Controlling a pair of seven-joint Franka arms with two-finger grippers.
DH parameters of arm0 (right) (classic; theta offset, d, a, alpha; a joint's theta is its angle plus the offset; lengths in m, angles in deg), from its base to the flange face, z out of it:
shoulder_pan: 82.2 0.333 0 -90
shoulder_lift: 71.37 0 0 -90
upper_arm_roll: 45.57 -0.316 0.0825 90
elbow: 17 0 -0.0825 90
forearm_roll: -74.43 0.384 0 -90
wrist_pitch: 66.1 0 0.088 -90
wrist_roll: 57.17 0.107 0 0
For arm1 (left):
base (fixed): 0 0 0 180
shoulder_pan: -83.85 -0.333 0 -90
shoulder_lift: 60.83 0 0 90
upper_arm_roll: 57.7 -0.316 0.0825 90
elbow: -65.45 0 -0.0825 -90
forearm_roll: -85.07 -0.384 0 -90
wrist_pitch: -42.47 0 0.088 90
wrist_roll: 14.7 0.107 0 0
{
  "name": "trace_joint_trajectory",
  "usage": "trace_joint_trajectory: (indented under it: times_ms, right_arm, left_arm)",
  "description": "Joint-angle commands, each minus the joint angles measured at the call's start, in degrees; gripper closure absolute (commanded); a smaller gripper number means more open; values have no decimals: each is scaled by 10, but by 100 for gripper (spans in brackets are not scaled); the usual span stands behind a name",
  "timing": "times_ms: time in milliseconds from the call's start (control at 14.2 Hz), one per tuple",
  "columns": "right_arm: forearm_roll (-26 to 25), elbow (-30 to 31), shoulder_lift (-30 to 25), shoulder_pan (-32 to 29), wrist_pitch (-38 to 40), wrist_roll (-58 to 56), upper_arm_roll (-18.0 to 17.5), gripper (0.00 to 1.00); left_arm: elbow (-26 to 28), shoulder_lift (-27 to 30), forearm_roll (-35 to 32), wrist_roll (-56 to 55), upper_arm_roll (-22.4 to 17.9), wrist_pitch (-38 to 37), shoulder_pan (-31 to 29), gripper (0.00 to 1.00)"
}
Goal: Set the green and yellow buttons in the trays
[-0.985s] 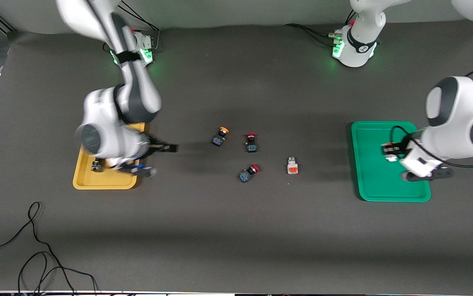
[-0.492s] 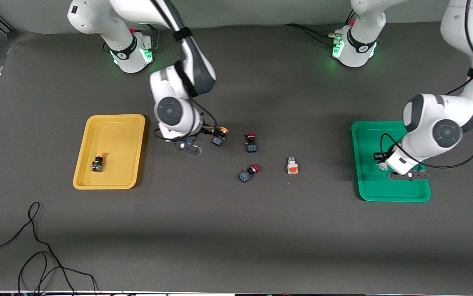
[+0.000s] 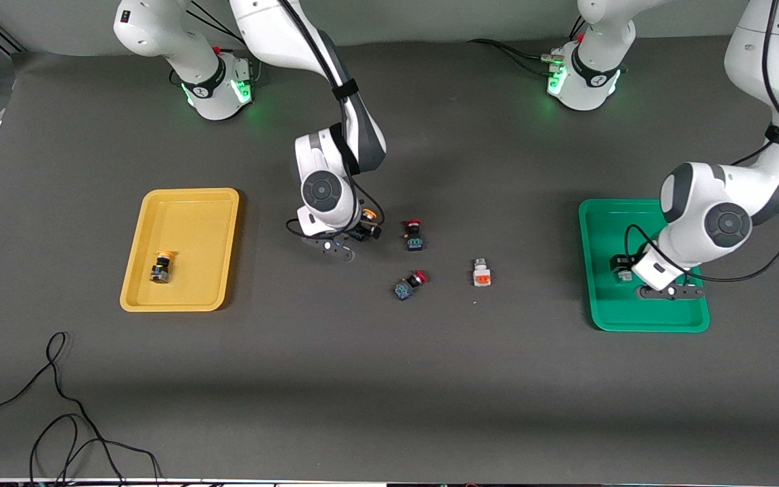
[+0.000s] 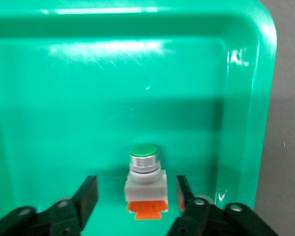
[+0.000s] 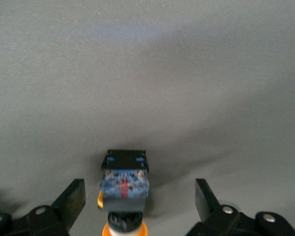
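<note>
My left gripper [image 3: 621,268] is low in the green tray [image 3: 602,308]. It is open, with a white green-tipped button [image 4: 145,178] lying on the tray floor between its fingers [image 4: 87,192], a gap on each side. My right gripper [image 3: 364,231] is open and straddles a yellow-capped black-blue button [image 5: 125,183] on the table's middle, without touching it [image 3: 368,216]. Another yellow button [image 3: 161,266] lies in the yellow tray [image 3: 179,301]. A second white button [image 3: 481,272] lies on the table between the red buttons and the green tray.
Two red-capped black-blue buttons lie near the middle, one [image 3: 414,235] beside my right gripper, one [image 3: 408,285] nearer the front camera. A black cable [image 3: 57,406] loops on the table near the front edge at the right arm's end.
My right arm has swung from over the yellow tray to the yellow button at the table's middle. My left gripper has lowered into the green tray and opened off the white button.
</note>
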Motion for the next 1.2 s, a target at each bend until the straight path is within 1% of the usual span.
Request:
trace_joint_trajectory:
  times_ms: [0,70,141,281,352,422,492,633,704,774,915,1055,1126]
  right_arm:
    - [25,-42,35,-9,-3,5,1,5]
    - [35,-53,43,-12,-3,6,0,9]
    - [42,-58,51,-12,-3,6,-1,18]
    - [43,-61,54,-12,-3,3,-4,61]
    - [43,-60,52,-12,-2,2,-4,97]
    - [43,-60,47,-13,0,8,-3,100]
    - [43,-60,43,-14,3,6,0,100]
    - [34,-60,24,-21,25,-2,9,100]
    - [28,-61,13,-26,51,-11,27,100]
    - [22,-61,-4,-26,85,-42,53,100]
    - [21,-61,-35,-26,170,-109,127,100]
    - [10,-65,-59,-27,256,-205,219,100]
    - [2,-65,-60,-28,292,-264,264,100]
  left_arm:
    - [-112,16,-1,15,3,-145,7,0]
    - [-150,13,4,22,5,-186,10,0]
    - [-177,12,13,22,14,-209,10,0]
    - [-202,13,27,16,38,-224,12,0]
    - [-204,13,31,6,52,-229,20,0]
    - [-204,12,37,-17,65,-229,31,0]
    - [-205,9,40,-59,69,-229,52,0]
    - [-204,5,40,-130,68,-222,109,0]
    - [-207,-1,41,-148,68,-215,137,0]
    - [-214,-16,41,-155,69,-200,160,0]
    - [-243,-54,38,-175,68,-180,211,0]
    - [-269,-83,36,-190,67,-179,256,0]
    - [-271,-91,34,-203,67,-175,268,0]
